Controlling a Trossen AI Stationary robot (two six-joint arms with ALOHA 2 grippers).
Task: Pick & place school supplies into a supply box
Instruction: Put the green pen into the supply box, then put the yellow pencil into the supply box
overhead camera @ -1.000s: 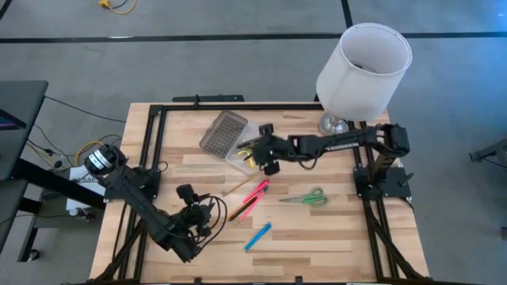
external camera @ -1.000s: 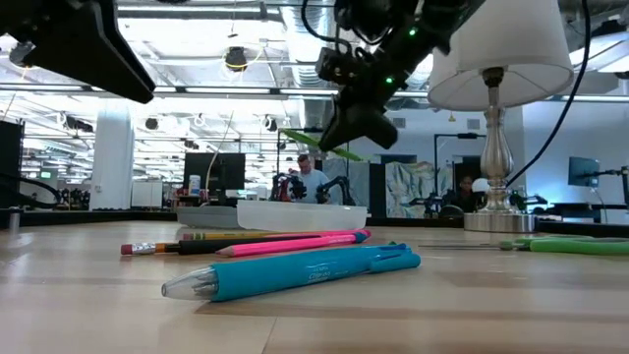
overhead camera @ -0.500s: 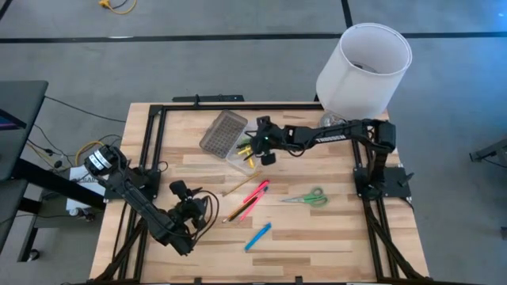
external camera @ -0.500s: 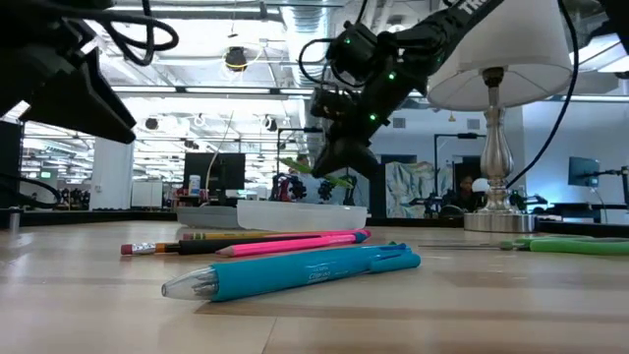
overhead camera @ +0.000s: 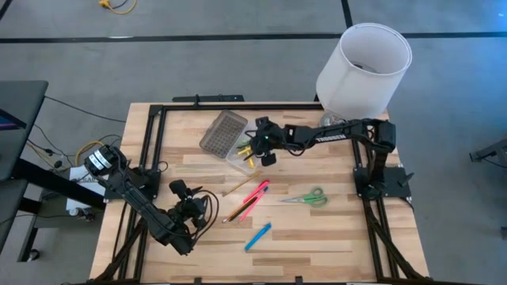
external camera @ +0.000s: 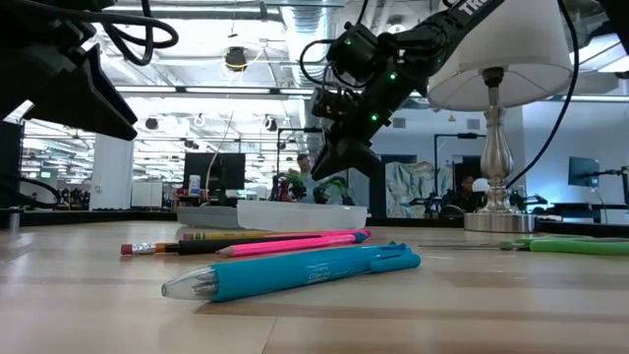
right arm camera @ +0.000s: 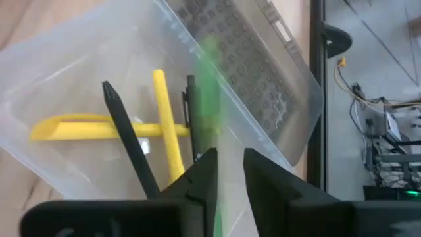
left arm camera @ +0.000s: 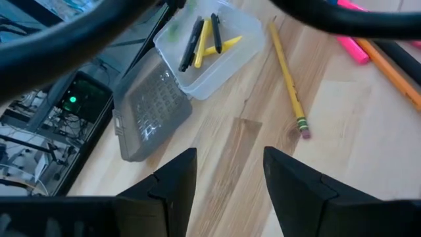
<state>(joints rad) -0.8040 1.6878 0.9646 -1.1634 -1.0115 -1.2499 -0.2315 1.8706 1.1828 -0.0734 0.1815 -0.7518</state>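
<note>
The supply box [overhead camera: 240, 156] is an open clear tray with its grey grid lid [overhead camera: 223, 132] lying beside it. In it lie yellow sticks [right arm camera: 164, 128] and dark pens [right arm camera: 128, 141]. My right gripper [overhead camera: 259, 147] hovers over the box, narrowly open [right arm camera: 230, 178]. A blurred green marker [right arm camera: 210, 92] runs between its fingers down into the box and shows just under the gripper in the low view [external camera: 313, 185]. My left gripper [left arm camera: 227, 191] is open over the table's near left part [overhead camera: 186, 210]. A pencil [overhead camera: 235, 187], pink pens [overhead camera: 255, 192], a blue marker [overhead camera: 257, 236] and scissors [overhead camera: 305, 198] lie flat on the table. My right gripper points down over the box with the green marker [right arm camera: 212, 151] between its fingers. The marker is smeared along its length, and I cannot tell whether the fingers touch it.
A white lampshade [overhead camera: 364, 59] on a metal stand [external camera: 491, 211] rises at the table's far right corner, behind the right arm. A black frame runs round the table edge [overhead camera: 238, 105]. Bare wood lies along the table's near edge [overhead camera: 317, 245].
My right gripper moved toward the table's far left and down until it stood over the box, carrying the green marker, then kept still. The marker now sits lower under the fingers, nearer the box. My left arm drew back a little toward the table's left.
</note>
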